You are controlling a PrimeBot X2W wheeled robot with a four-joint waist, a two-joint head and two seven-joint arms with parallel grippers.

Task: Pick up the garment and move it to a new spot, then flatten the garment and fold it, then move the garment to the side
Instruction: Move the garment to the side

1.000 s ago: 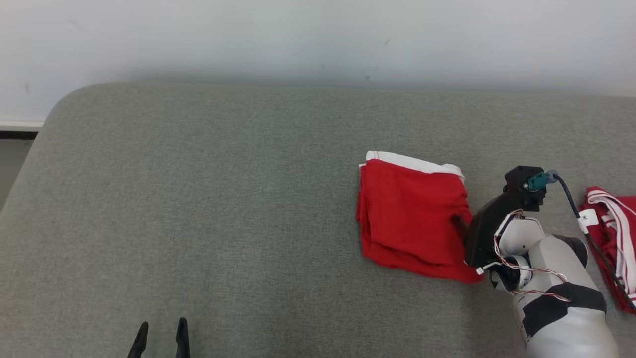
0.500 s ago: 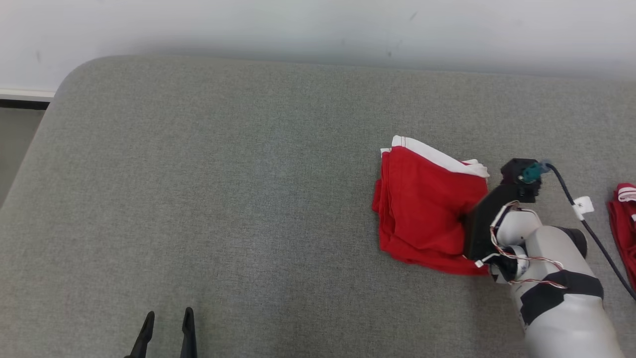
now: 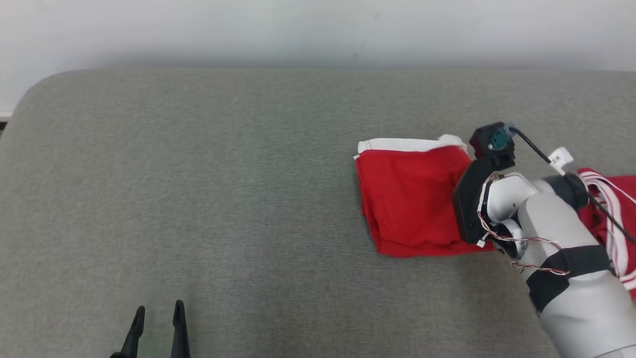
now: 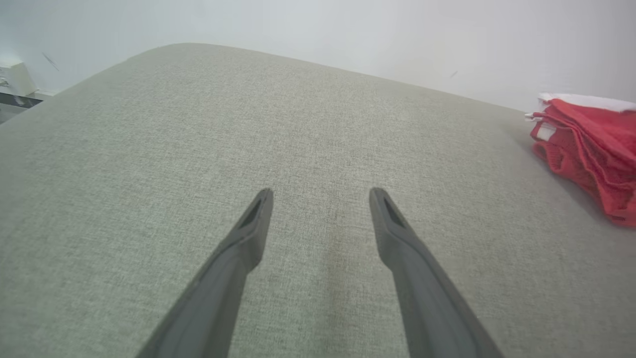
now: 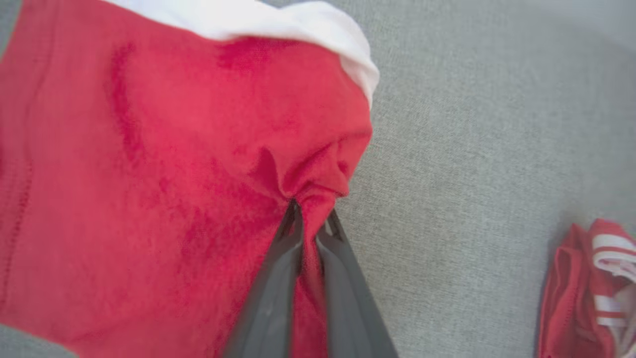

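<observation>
Right wrist view showed the right gripper (image 5: pixel 312 213), spread a second earlier, pinching the folded red garment (image 5: pixel 149 174) at its edge; the sideways move could probably begin.

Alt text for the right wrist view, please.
The right gripper is shut on a bunched edge of the folded red cloth garment with a white band, which lies on a grey woven surface. Another red garment with white stripes lies at lower right.

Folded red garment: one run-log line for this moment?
right gripper: shut on folded red garment, right edge | left gripper: open, idle above grey cushion | stage: folded, side move not yet done
</observation>
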